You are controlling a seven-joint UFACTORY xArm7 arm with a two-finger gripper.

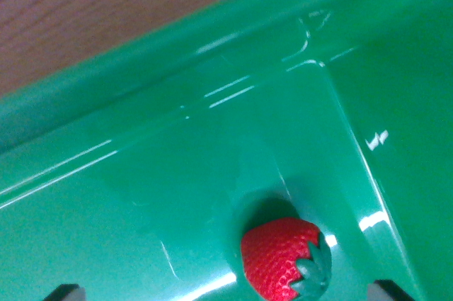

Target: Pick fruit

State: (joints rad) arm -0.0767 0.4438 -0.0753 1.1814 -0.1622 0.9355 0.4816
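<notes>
Wooden table [106,10], one green tray [141,195], one strawberry [279,262], gripper [230,294] fingertips spread.

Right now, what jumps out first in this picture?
A bright red strawberry with a green leafy cap sits low in the wrist view, inside a glossy green bin that fills most of the frame. Brown wood-grain surface shows beyond the bin's rim at upper left.

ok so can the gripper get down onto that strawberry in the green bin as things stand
Probably yes. The strawberry lies alone on the green bin floor, roughly between the two dark fingertips at the bottom edge, with nothing over it. The sloped bin wall nearby might crowd one finger.
</notes>
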